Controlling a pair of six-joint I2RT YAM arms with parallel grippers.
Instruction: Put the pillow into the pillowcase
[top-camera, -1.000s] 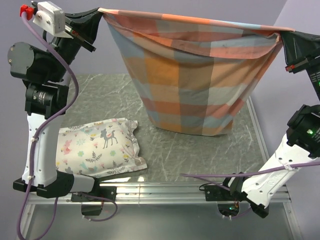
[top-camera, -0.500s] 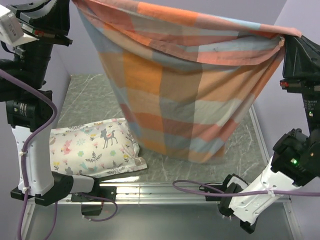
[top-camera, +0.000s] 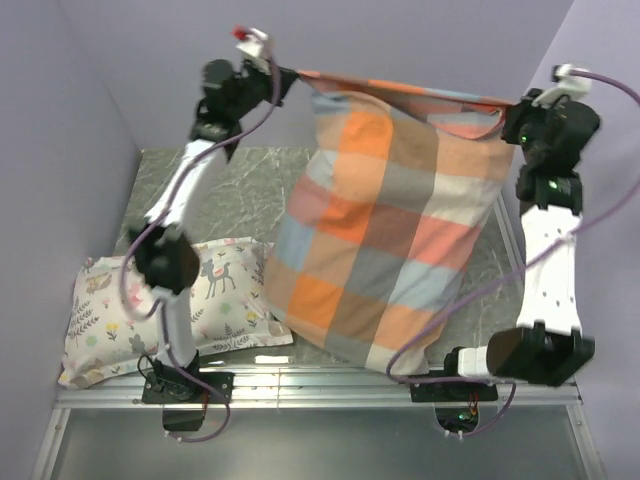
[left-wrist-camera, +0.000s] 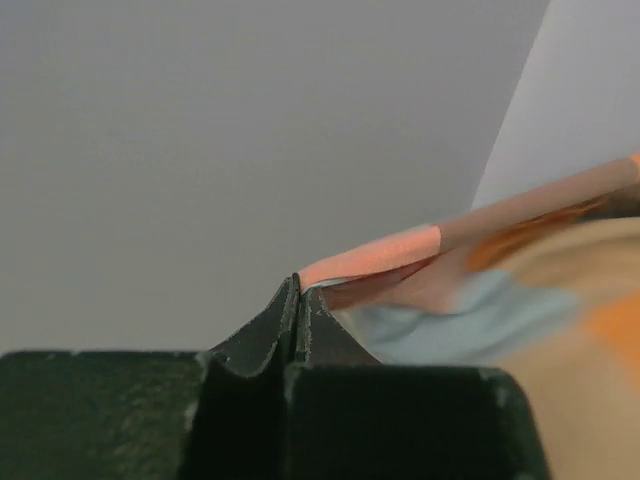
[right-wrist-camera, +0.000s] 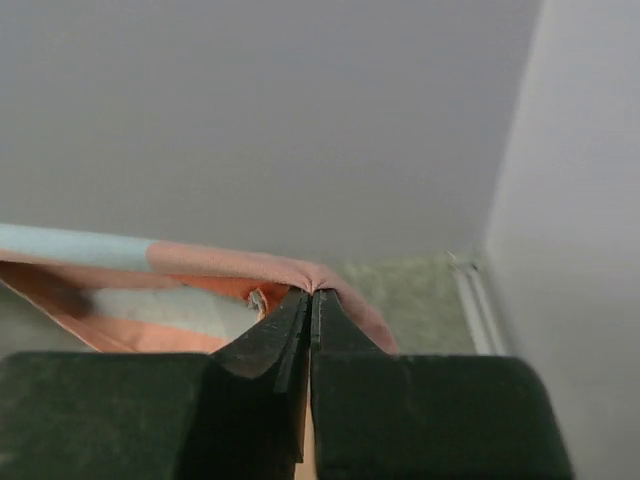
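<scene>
The checked pillowcase (top-camera: 390, 230) hangs between my two grippers, its mouth edge stretched at the top and its lower end resting on the table near the front rail. It looks bulky and rounded. The pillow is in plain view, outside the case. My left gripper (top-camera: 290, 75) is shut on the case's upper left corner, with the pink hem pinched at its tips (left-wrist-camera: 298, 282) and the pillowcase (left-wrist-camera: 450, 290) trailing right. My right gripper (top-camera: 512, 108) is shut on the upper right corner, where the pillowcase (right-wrist-camera: 150, 260) bunches at the tips (right-wrist-camera: 312, 292).
A white pillow printed with flowers and deer (top-camera: 110, 325) lies at the front left, against the left arm's base. Purple walls close in the grey marbled table (top-camera: 250, 190) at the back and both sides. An aluminium rail (top-camera: 320, 385) runs along the front.
Both arms have swung away from the camera toward the back wall, still gripping the corners. The pillowcase has dropped, narrowed and settled onto the table, and more of the printed pillow shows.
</scene>
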